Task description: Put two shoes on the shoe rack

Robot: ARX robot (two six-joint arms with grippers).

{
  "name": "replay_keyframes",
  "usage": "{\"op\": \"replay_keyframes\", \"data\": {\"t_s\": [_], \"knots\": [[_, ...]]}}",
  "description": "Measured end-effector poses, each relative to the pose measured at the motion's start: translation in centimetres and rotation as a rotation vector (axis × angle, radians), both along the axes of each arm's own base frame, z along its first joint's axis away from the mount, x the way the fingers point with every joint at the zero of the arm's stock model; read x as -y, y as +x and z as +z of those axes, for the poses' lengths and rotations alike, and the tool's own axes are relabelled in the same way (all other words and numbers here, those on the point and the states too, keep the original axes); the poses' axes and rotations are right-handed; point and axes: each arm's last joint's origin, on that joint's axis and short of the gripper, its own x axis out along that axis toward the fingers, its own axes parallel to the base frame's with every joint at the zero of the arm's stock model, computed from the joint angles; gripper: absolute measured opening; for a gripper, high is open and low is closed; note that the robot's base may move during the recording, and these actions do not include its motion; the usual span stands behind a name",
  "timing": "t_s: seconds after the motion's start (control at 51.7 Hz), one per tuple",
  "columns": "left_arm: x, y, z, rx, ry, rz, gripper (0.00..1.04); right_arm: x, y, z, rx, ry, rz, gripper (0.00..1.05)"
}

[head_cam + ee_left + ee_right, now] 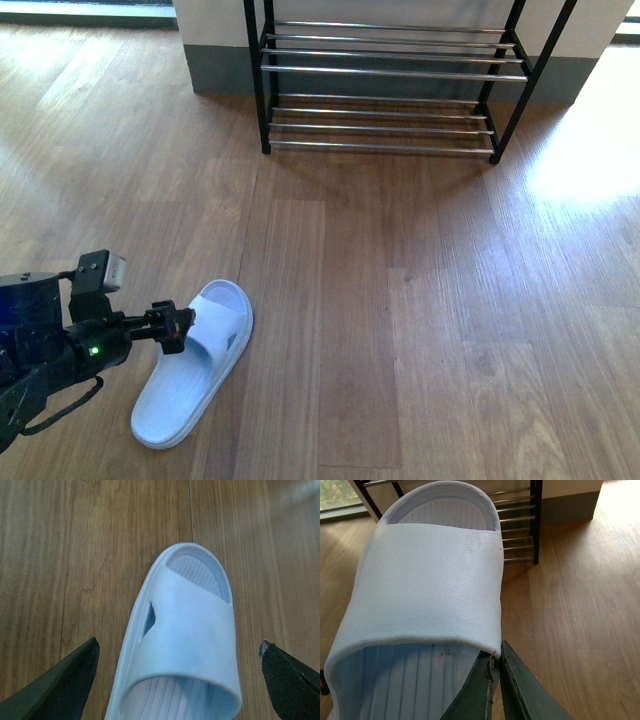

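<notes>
Left wrist view is showing the left gripper (177,680) with its jaws spread wide, one on each side of a pale blue slide (182,630) lying on the wooden floor (75,555), not touching it yet. In the front view that slide (195,362) is sitting near the floor's near-left corner, well apart from the shoe rack (390,75) standing at the far edge against the wall.

Right wrist view is showing the right gripper (496,667) with its jaws pressed together on the strap edge of a second slide (430,580), which is looking lifted, open toe aimed at the rack.

For the left grab, I'm thinking lower straight down so the jaws are straddling the strap at its middle, then close; going off-centre could be tipping the slide.

The floor slide's long axis is running diagonally, open toe pointing toward the far edge and slightly right, heel toward the near-left corner, so it's roughly aimed rackward already.
</notes>
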Motion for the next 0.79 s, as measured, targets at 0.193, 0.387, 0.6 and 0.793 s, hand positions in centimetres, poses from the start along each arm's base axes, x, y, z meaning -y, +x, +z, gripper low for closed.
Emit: {"op": "replay_keyframes", "data": {"t_s": [0.193,0.387,0.6,0.793], "knots": [[-1.4,-1.1,0.4,0.011,-0.025,0.043,0.95,0.0,0.0,0.0,0.000,0.000,0.000,0.01],[-2.8,-2.0,-0.8,-0.036,-0.078,0.082,0.95,0.0,0.0,0.0,0.000,0.000,0.000,0.01],[-2.0,-2.7,-4.4,-0.105,-0.193,-0.014,0.95,0.0,0.0,0.0,0.000,0.000,0.000,0.01],[-1.2,-2.2,-5.4,-0.092,-0.250,-0.114,0.95,0.0,0.0,0.0,0.000,0.000,0.000,0.01]]}}
